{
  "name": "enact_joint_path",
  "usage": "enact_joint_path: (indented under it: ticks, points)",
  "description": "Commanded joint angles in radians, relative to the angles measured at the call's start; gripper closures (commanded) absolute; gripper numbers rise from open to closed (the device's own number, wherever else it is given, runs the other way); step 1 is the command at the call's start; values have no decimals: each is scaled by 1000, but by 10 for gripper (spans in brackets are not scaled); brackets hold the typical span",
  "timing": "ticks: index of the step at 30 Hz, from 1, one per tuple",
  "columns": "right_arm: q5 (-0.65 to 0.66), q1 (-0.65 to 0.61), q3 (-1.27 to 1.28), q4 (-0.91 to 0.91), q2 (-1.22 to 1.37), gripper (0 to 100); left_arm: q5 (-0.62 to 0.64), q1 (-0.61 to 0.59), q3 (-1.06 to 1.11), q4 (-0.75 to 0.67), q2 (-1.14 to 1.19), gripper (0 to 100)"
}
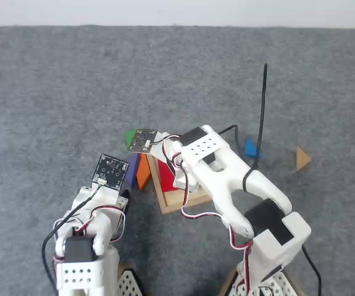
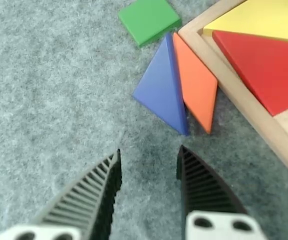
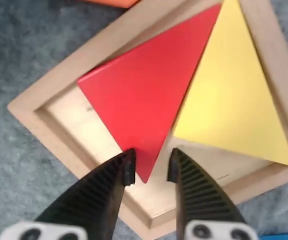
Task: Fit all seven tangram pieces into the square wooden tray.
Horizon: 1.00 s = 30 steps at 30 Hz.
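Observation:
The square wooden tray holds a red triangle and a yellow triangle, lying flat edge to edge. My right gripper hovers open over the tray, its fingertips on either side of the red triangle's near corner. My left gripper is open over the grey carpet, a short way from a blue triangle. That triangle touches an orange parallelogram against the tray's rim. A green square lies just beyond them. In the high view the right arm covers most of the tray.
A small blue triangle and a tan triangle lie on the carpet to the right of the tray. A thin black cable passes near the blue one. Open carpet stretches to the left and far side.

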Motion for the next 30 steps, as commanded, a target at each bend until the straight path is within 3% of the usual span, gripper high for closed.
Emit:
enact_joint_path:
  ticks: [1, 16, 30]
  points:
    - [-29, -15, 2, 19, -91, 835, -8, -5, -8, 8, -12, 830]
    - [-28, -45, 51, 18, -130, 833, -8, -5, -8, 8, -12, 830]
    - [-28, -10, -18, -38, 59, 866, -8, -5, -8, 8, -12, 830]
